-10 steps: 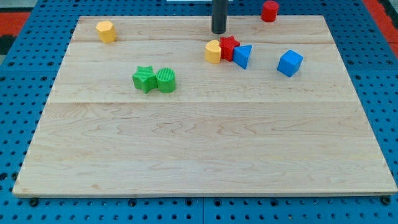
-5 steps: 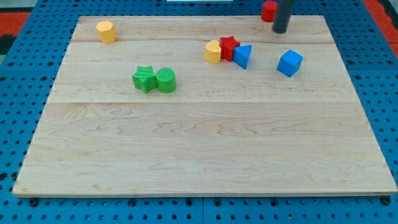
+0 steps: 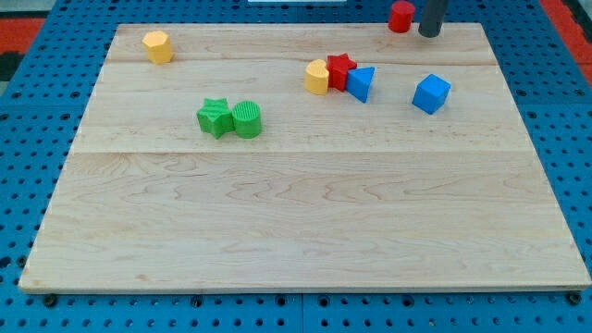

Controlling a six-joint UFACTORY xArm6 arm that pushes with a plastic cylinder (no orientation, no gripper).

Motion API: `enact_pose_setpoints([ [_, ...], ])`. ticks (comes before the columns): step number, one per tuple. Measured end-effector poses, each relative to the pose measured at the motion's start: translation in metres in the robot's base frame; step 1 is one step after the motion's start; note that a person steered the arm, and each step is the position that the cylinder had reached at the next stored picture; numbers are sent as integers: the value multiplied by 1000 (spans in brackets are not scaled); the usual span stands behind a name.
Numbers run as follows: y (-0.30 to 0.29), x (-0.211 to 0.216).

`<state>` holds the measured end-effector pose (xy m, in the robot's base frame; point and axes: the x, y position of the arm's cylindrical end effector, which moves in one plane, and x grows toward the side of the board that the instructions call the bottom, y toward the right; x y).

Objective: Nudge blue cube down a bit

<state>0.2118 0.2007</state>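
The blue cube point(image 3: 431, 93) sits on the wooden board point(image 3: 296, 213) at the upper right. My tip point(image 3: 429, 34) is at the board's top edge, straight above the blue cube in the view and well apart from it. It stands just right of a red cylinder point(image 3: 400, 17) at the top edge.
A yellow block point(image 3: 317, 77), a red star point(image 3: 341, 70) and a blue triangular block point(image 3: 362, 83) cluster left of the blue cube. A green star point(image 3: 215, 117) and green cylinder point(image 3: 247, 120) sit at centre left. A yellow block point(image 3: 158, 46) lies at the top left.
My tip has moved right along the top of the board, from above the red star to above the blue cube. No block has moved.
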Motion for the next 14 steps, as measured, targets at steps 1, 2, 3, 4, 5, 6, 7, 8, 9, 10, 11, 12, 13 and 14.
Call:
enact_pose_setpoints([
  [1, 0, 0],
  [2, -7, 17],
  [3, -33, 38],
  [4, -36, 38],
  [5, -38, 38],
  [6, -46, 38],
  [7, -54, 40],
  [8, -33, 51],
  [9, -27, 46],
  [10, -28, 46],
  [11, -26, 46],
  [12, 27, 46],
  [13, 61, 56],
  [14, 0, 94],
])
